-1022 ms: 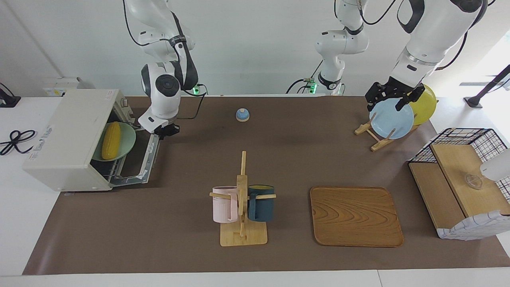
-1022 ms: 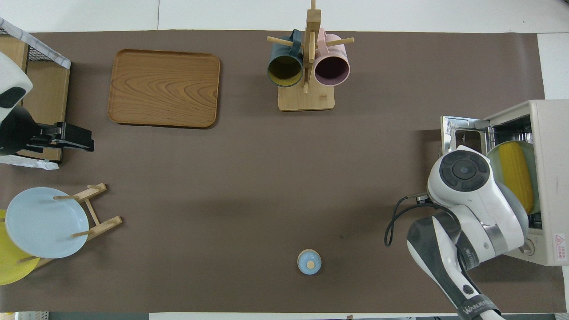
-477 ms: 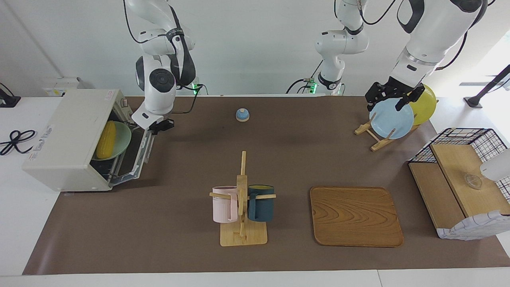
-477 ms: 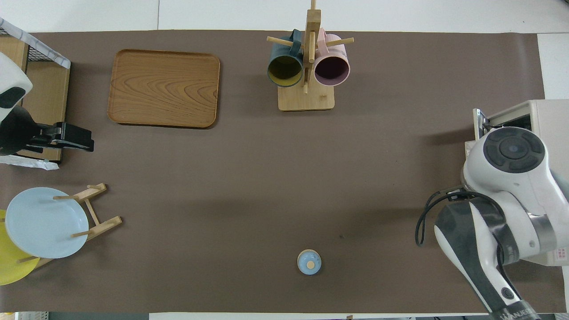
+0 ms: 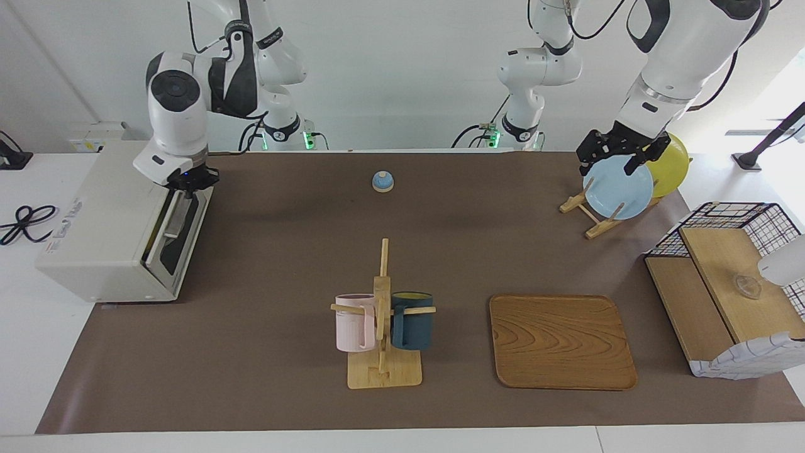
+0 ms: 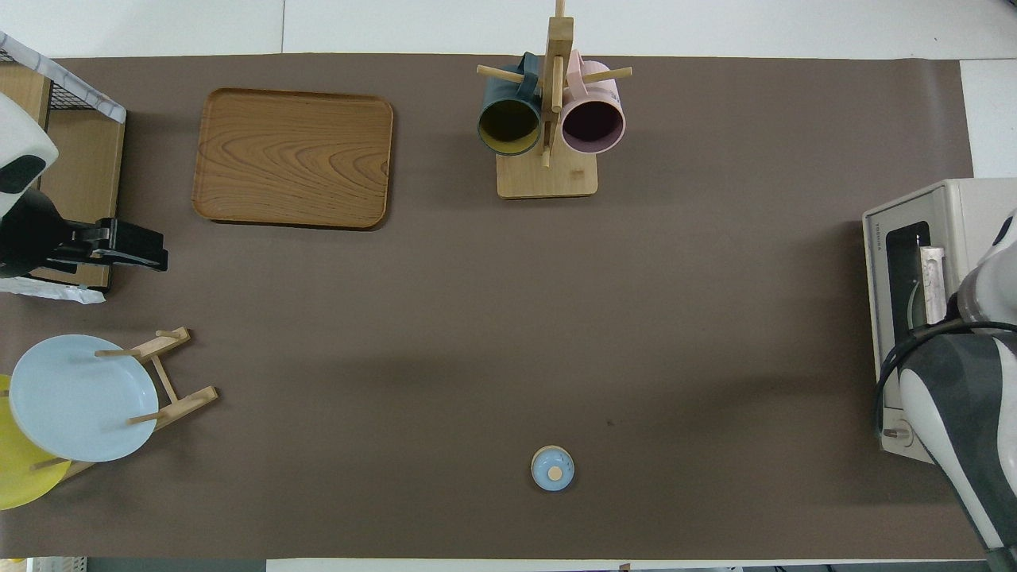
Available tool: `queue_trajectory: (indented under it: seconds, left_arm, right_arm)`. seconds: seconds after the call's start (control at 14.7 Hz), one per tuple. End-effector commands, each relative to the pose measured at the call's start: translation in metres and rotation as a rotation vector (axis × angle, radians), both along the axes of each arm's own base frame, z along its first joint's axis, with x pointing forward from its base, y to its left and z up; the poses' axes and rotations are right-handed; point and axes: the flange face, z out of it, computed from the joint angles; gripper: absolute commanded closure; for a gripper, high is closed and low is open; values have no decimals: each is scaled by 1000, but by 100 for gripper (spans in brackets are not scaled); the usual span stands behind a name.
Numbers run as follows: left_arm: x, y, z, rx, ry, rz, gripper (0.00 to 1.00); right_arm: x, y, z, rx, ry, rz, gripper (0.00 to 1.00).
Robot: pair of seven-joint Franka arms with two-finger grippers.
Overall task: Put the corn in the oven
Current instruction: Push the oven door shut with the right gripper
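The right gripper (image 5: 186, 180), fingertips pinched together and holding nothing, presses at the top edge of the oven (image 5: 107, 223) door at the right arm's end of the tabletop. The corn is out of sight, presumably inside. Push squarely until the door seats. The left gripper (image 5: 619, 156) waits spread wide over the table between the plate (image 5: 619, 189) rack and the wooden tray

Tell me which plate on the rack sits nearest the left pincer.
The pale blue plate: it fronts the wooden rack, nearest the left pincer. The yellow plate stands nearer the robots.
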Motion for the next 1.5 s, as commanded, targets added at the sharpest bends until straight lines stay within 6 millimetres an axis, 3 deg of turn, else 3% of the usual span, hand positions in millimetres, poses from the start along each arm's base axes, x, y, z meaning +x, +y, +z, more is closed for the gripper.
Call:
queue_trajectory:
  seconds: [0.0, 0.41, 0.61, 0.82, 0.95, 1.43]
  left_arm:
    - [-4, 1, -1, -3, -3, 1, 0]
    - [-4, 1, -1, -3, -3, 1, 0]
    - [-4, 1, -1, -3, -3, 1, 0]
    - [-3, 1, -2, -3, -1, 1, 0]
    - [-3, 1, -2, -3, -1, 1, 0]
    - [-3, 1, -2, -3, -1, 1, 0]
  right_arm:
    - [5, -20, -29, -5, 25, 9, 100]
    - [25, 6, 16, 103, -8, -44, 100]
    - [37, 36, 48, 175, -14, -53, 99]
    - [51, 49, 76, 239, 20, -101, 91]
    - [48, 61, 74, 250, 30, -99, 87]
    - [44, 63, 66, 247, 37, -107, 86]
